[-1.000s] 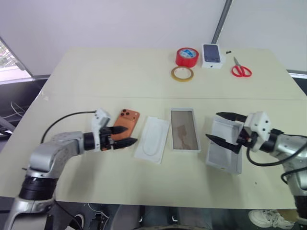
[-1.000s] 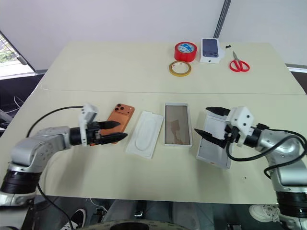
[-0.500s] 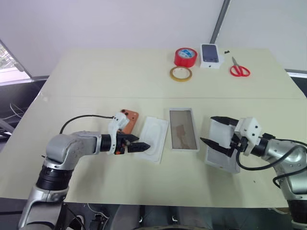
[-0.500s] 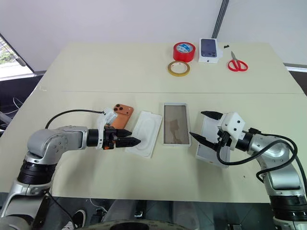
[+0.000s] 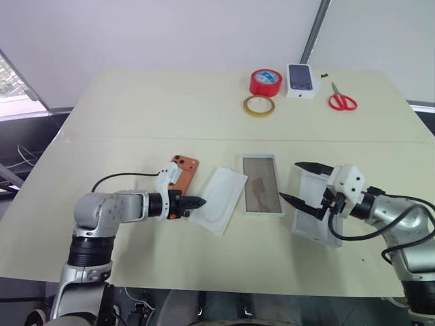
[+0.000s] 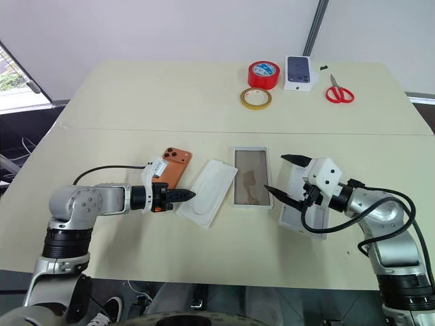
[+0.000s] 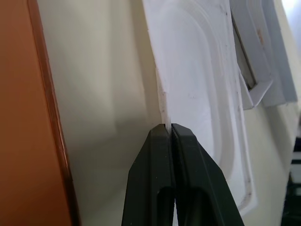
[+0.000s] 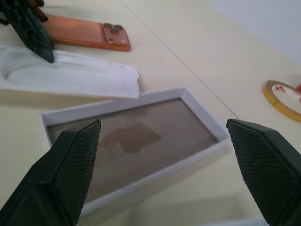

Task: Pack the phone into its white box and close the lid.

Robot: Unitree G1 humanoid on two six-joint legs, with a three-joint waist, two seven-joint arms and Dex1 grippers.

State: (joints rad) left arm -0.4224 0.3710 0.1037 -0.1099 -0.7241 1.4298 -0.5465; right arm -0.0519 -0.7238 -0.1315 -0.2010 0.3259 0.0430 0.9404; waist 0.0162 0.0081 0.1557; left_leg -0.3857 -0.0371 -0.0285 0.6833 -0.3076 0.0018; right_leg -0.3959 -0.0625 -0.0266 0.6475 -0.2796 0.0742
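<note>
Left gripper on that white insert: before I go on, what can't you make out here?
- Left gripper, left wrist view: shut on the white insert edge; the fingers hide how deep the bite goes.
- Phone, left eye view: the near end is behind the left wrist.
- Lid, right eye view: the open right gripper covers part of it; contact cannot be told.

Both arms reaching in from the lower corners of the head views, grippers facing each other.
The left gripper (image 5: 197,202), at lower left of centre, is pointing right with its two black fingers (image 7: 162,155) pressing tightly together. The right gripper (image 5: 298,182), at lower right, is pointing left, its fingers (image 8: 70,155) standing wide apart, one above the other.
</note>
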